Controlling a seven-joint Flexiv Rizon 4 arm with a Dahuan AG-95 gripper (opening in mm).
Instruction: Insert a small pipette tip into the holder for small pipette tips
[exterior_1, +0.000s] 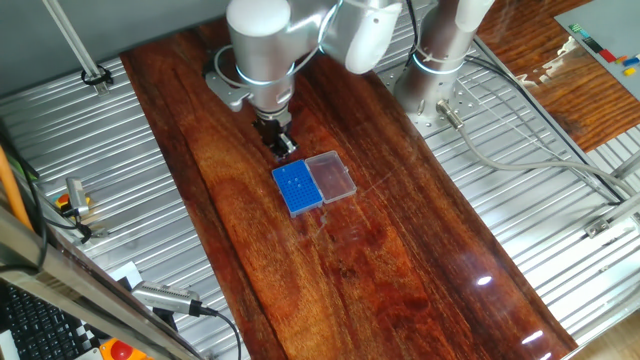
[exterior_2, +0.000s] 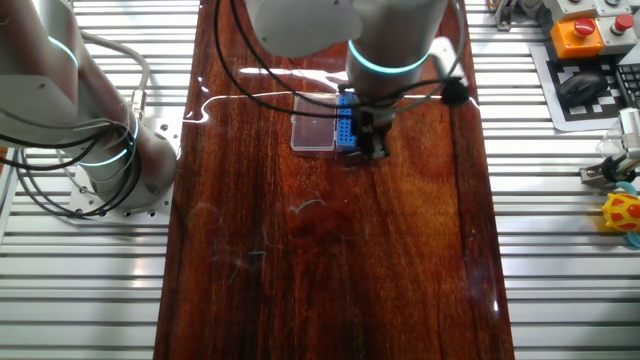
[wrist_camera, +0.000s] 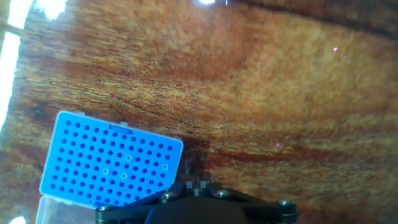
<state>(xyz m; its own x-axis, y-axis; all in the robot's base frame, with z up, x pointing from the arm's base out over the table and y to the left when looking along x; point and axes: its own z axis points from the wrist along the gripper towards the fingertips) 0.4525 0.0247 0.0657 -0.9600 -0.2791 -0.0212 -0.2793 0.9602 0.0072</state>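
Holder for small pipette tips (exterior_1: 295, 187) sits just beside the gripper (exterior_1: 281, 146); jaw state unclear, no tip visible. Any slight misalignment could miss those tiny holes.

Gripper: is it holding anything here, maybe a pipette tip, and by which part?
Cannot be told. The gripper hangs beside the blue holder, but its fingers are small and dark in both fixed views and cut off in the hand view; no tip is discernible.

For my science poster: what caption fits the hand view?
Blue pipette tip rack on the wooden table, seen from just above the robot's fingers.
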